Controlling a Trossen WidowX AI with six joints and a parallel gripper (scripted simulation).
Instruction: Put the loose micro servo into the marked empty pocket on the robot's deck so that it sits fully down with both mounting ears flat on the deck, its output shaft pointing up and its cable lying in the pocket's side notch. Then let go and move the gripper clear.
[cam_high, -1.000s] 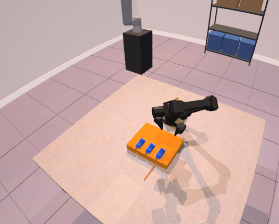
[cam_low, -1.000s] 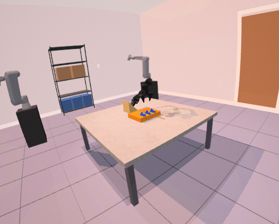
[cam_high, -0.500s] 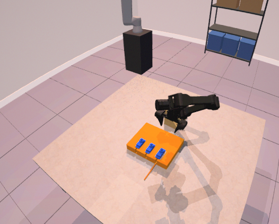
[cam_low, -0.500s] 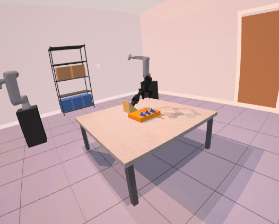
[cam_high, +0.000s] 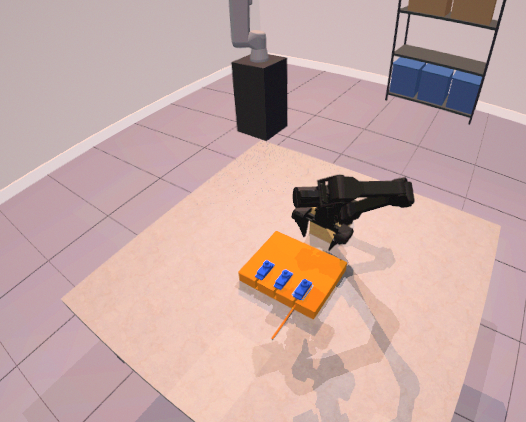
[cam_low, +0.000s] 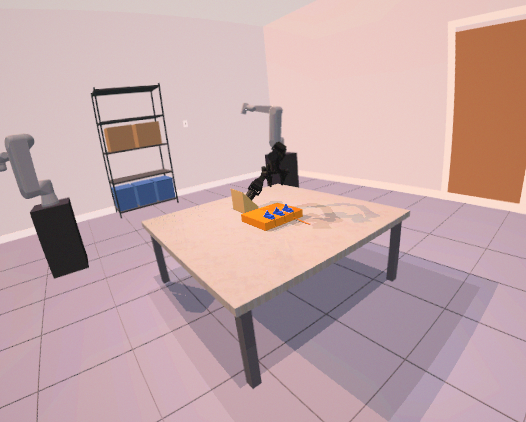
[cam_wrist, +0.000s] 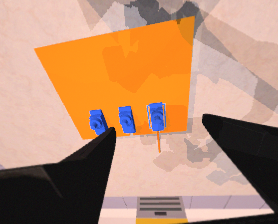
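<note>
Top view: the pincer is hovering with its fingers spread wide and nothing between them, just behind the far edge of the orange deck. Three blue servos are sitting in a row along the deck's edge farthest from the pincer; the micro servo with the orange cable trailing onto the table is lying at the row's right end. No writing is legible.

Exterior view: the deck is resting mid-table, with a tan wedge standing directly below the pincer; the other views are barely showing it.

Wrist view: both dark fingers are framing the servo row, the cabled servo lying between them, well ahead. Its ears' seating is too small to judge.
</note>
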